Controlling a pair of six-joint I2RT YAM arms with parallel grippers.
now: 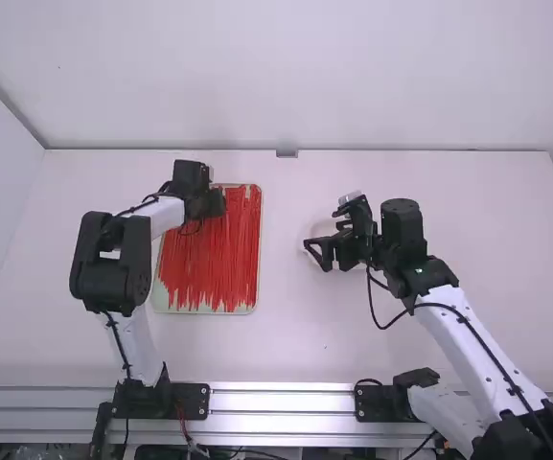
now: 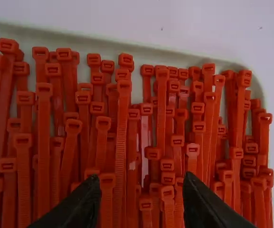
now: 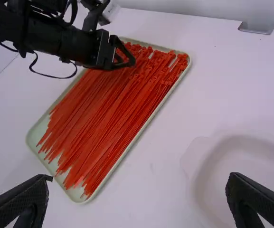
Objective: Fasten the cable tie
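A: White surface (image 1: 429, 192), plain pale walls behind. Task item located where?

B: Red cable ties (image 1: 214, 259), heaped lengthwise in a pale tray (image 1: 204, 310), left of mid. Heads (image 2: 124, 85) bunched at the far end.

A: Claws?

B: Left claw (image 2: 141, 183) parted to a moderate gap, just over the heads, nothing held. Right claw (image 3: 137, 194) spread wide, empty, well apart from the tray, above a translucent tub (image 3: 241, 161).

A: Handling?

B: Prob. v. light thin nylon. Springy along the strap, slick, not fragile. Piled tight w/ neighbours, so likely to drag extras. Best pinched singly near the head, thickest part, w/ the tail left free for the other claw.

A: Counts?

B: Ties too many to count, dozens at least. 1 tray, 1 tub, 2 claws.
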